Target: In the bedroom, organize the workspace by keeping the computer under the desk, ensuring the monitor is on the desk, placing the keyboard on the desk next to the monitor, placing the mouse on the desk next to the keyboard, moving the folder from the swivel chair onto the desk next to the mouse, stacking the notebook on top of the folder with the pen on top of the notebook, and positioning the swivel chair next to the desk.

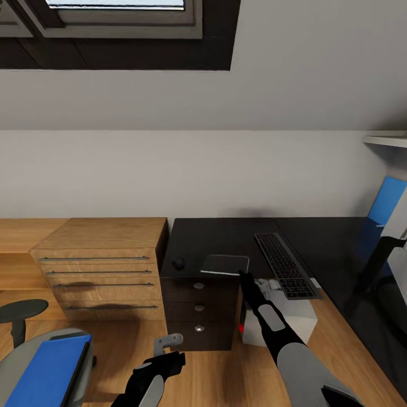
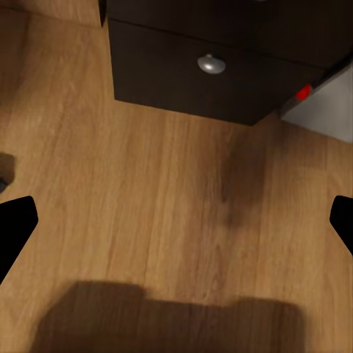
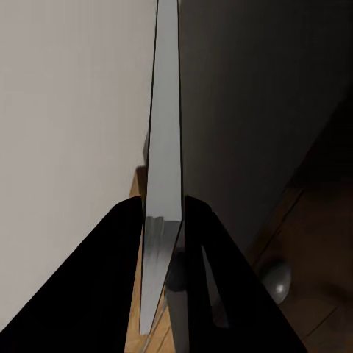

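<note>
Notebook (image 1: 225, 264), thin grey rectangle, sits near frame centre over the front edge of the desk (image 1: 226, 237), pinched at its near edge by the right gripper (image 1: 244, 277); in the right wrist view the notebook (image 3: 163, 169) runs edge-on up the frame with the black fingers (image 3: 118, 272) pressed on both its faces; whether it rests on the top or is held just above, cannot tell.

Mouse (image 1: 179, 263), small and black, on the desk just left of the notebook; keyboard (image 1: 284, 264) to the right, running toward the lower right and overhanging the desk's front edge; computer (image 1: 288, 322), pale box, on the floor below it, beside the dark drawer unit (image 1: 199, 311).

Folder (image 1: 48, 373), bright blue, lies on the swivel chair (image 1: 14, 362) seat at lower left, well apart from the desk.

Left gripper (image 1: 164, 347) at bottom centre over the oak floor (image 1: 226, 379), fingers spread; left wrist view shows its two black fingertips (image 2: 15, 228) at opposite frame edges, wide apart, above floor (image 2: 162, 213) and a drawer knob (image 2: 211, 64).

Oak cabinet (image 1: 102, 265) left of the desk; skylight (image 1: 113, 17) at upper left.
</note>
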